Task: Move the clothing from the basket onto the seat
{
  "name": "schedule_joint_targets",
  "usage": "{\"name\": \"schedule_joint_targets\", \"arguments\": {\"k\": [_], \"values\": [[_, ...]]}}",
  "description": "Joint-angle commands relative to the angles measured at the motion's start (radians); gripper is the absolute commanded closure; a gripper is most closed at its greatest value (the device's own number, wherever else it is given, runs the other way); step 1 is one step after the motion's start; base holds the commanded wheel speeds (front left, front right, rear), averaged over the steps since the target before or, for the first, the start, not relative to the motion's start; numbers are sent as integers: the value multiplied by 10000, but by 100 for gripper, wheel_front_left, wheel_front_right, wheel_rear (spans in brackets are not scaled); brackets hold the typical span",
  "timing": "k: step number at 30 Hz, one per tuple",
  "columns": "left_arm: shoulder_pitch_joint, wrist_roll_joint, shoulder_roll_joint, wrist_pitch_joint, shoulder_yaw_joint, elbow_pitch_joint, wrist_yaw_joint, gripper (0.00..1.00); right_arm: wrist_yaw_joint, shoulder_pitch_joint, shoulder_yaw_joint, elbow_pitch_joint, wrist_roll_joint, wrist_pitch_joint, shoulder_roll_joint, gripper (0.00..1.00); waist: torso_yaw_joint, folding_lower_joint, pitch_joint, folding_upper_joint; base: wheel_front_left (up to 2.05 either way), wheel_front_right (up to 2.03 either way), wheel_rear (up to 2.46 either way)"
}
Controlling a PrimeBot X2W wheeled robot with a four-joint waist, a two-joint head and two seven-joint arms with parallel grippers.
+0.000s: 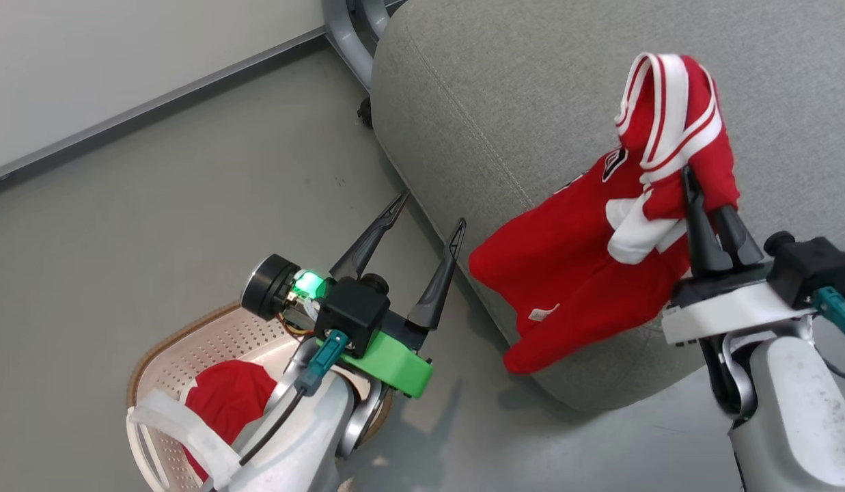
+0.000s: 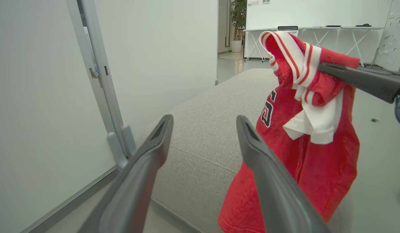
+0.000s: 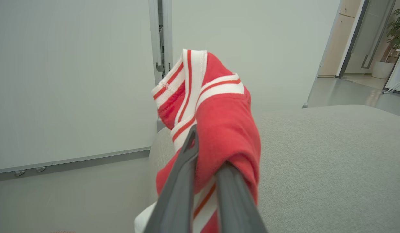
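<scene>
Both the left gripper (image 1: 430,212) and the right gripper (image 1: 702,195) have those long skinny dark grey fingers (image 1: 436,287) that taper to a point. Each one's got a chunky black camera box (image 1: 352,311) behind it and a teal plug (image 1: 323,362), the left one's feeding a black cable (image 1: 272,427). The left wrist has a bright green bracket (image 1: 395,362), a stubby black-and-silver cylinder (image 1: 265,287) and a little green light (image 1: 309,281) lit up, the right wrist has a plain white mount (image 1: 729,311), and the forearms (image 1: 798,410) are smooth pale grey shells, the right one speckled with dark scuffs.
</scene>
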Motion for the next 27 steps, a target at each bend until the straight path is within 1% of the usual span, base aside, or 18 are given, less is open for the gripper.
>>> {"name": "schedule_joint_targets", "arguments": {"k": [1,5,9,12,15,17,24,27], "values": [[55,107,68,-6,57,1,-24,0,-3,-342,-68,-133,60,-25,-127,100,-3,0,183,0,0,0,0],[-236,240,85,-7,130,-36,-76,0,-3,-1284,-326,-310,110,-25,-327,100,44,0,615,0,0,0,0],[-589,370,73,-7,146,-42,-150,0,-3,-2581,-655,-237,130,-24,-713,100,197,0,1260,0,0,0,0],[-942,472,54,-6,104,-21,-215,0,-3,-3750,-902,-112,167,-24,-1120,100,375,0,1909,0,0,0,0],[-1259,588,47,-6,110,7,-234,0,-3,-4749,-1099,-90,179,-24,-1306,100,494,0,2498,0,0,0,0],[-1485,665,45,-6,105,19,-250,0,-6,-5540,-1304,-10,110,-24,-1579,100,558,0,2920,0,0,0,0],[-2147,928,52,-7,55,66,-330,0,-6,-8151,-1486,696,3,-24,-2484,100,724,0,4165,0,0,0,0],[-2327,952,28,-7,32,77,-330,0,-6,-8948,-1435,1139,76,-24,-2637,100,765,0,4493,0,0,0,0]]}}
